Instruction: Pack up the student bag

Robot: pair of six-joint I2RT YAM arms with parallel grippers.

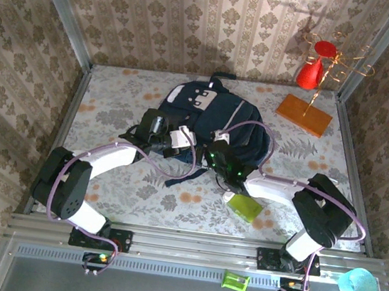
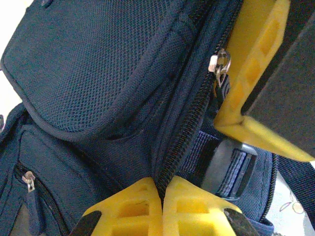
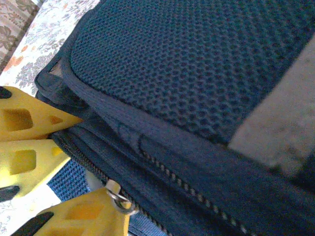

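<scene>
The bag (image 1: 209,115) is lying flat on the table (image 1: 111,178), in the upper middle of the top view, with both arms reaching in at its lower edge. At the bottom centre of the left wrist view, the left gripper (image 2: 161,204) is pressing its jaws together on the fabric lip beside the zip (image 2: 184,132), pinning that edge. The zip pull (image 2: 219,64) is hanging in the upper right of that frame, right against a yellow finger (image 2: 256,54) of the right gripper (image 1: 216,143). In the right wrist view the pull is resting on that finger at the bottom left. The second finger is not showing, so I cannot tell whether the right gripper is pinching the pull or only touching it.

The pull is small and looks to be dangling from a ring, so it is likely to be slipping free if the hold is shallow, leaving the finger scraping along the teeth. If the right arm is tugging harder than the left pinch is resisting, the lip may be sliding out and the whole bag dragging or bunching, jamming the zip. The two grippers are working very close together and risk colliding. The buckle (image 2: 229,167) is lying just beside the zip and could be snagging. A green item (image 1: 243,208) is lying by the right forearm, where a wide swing could be sweeping it away.
</scene>
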